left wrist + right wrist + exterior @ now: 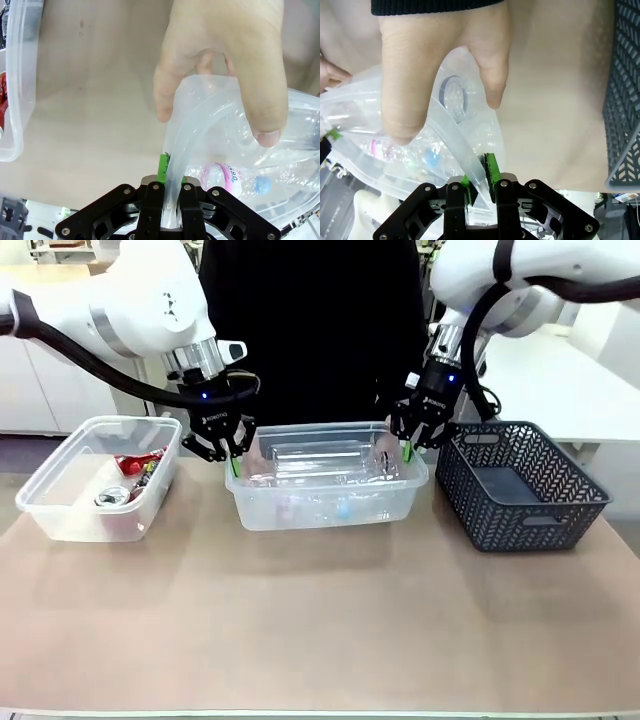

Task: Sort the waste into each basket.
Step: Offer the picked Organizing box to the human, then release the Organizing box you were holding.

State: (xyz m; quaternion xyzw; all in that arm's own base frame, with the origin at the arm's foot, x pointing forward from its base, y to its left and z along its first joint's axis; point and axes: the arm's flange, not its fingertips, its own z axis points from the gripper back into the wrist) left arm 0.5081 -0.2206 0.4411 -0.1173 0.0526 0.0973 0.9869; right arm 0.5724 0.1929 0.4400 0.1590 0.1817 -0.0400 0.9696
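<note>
- Two white arms flank the middle clear tub [327, 502] on the tan desk [320, 620]: the left pincer [227, 450] clamps the tub's left rim, the right pincer [412, 443] its right rim.
- The left wrist view shows green pads [163, 167] squeezing the thin translucent wall; a person's hand [220, 65] grips the tub's far corner.
- Bottles [222, 175], clear and crinkled with a pink label and blue cap, lie inside this tub; red and black cans [135, 472] lie in the tub to its left.
- The dark grey lattice basket [520, 485] stands right of the middle tub.
- Risk: the slick, flexing rim may slip or buckle if the arms lift unevenly, tipping bottles out.
</note>
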